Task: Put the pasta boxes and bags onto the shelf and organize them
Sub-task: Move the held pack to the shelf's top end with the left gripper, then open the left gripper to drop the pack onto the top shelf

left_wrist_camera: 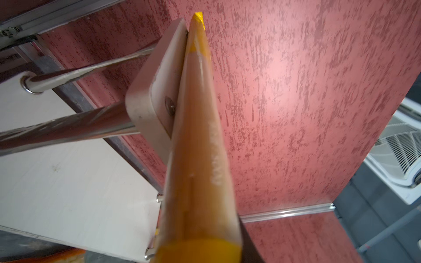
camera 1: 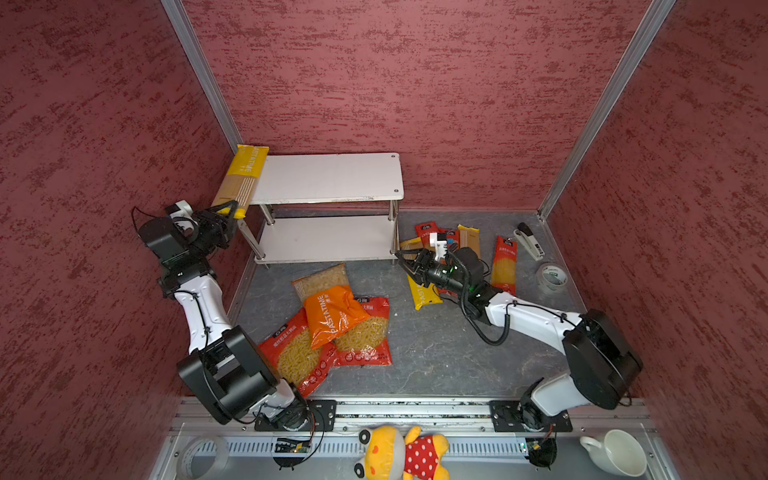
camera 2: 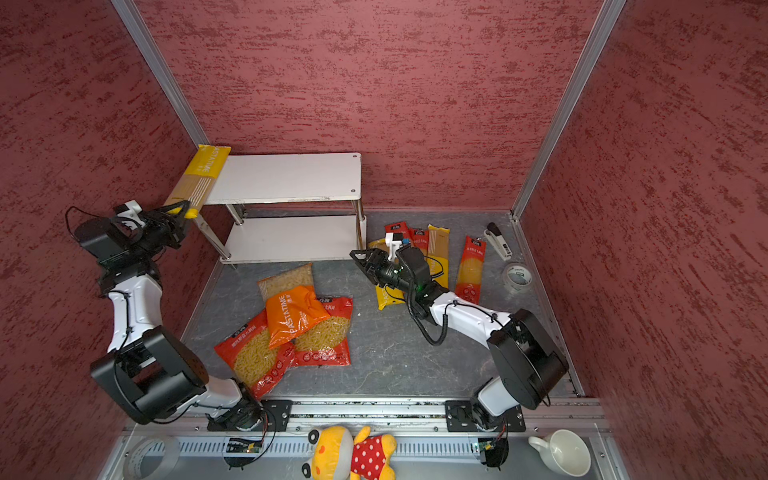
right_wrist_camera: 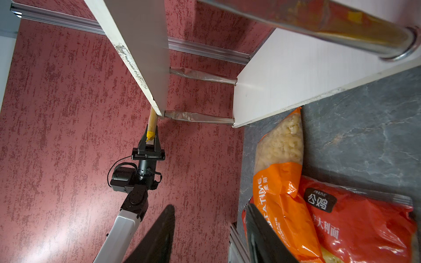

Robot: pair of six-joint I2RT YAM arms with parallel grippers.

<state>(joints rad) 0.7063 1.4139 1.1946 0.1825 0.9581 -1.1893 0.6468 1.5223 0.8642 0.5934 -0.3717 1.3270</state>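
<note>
The walls [camera 1: 415, 83] around me were pinkish red, streaked with darker red. The floor [camera 1: 436, 345] was grey, veined like marble. My arms [camera 1: 203, 303] were white and black. The shelf [camera 1: 332, 178] had white boards and shiny metal posts. The spaghetti pack [camera 1: 245, 174] was yellow with white lettering over pale strands. The orange bag [camera 1: 332, 313] bore white letters. The red bags [camera 1: 365, 336] showed yellow pasta through clear windows. The plush toy [camera 1: 405, 453] was yellow, its dress red with white dots.

In a top view, a yellow spaghetti pack [camera 2: 202, 176] lies along the left end of the shelf [camera 2: 291, 178], on its top board. The pack's near end overhangs between the fingers of the left gripper [camera 2: 183, 210] (grip unclear). The right gripper [camera 2: 360, 259], fingers apart, hovers by the shelf's front right post.
</note>
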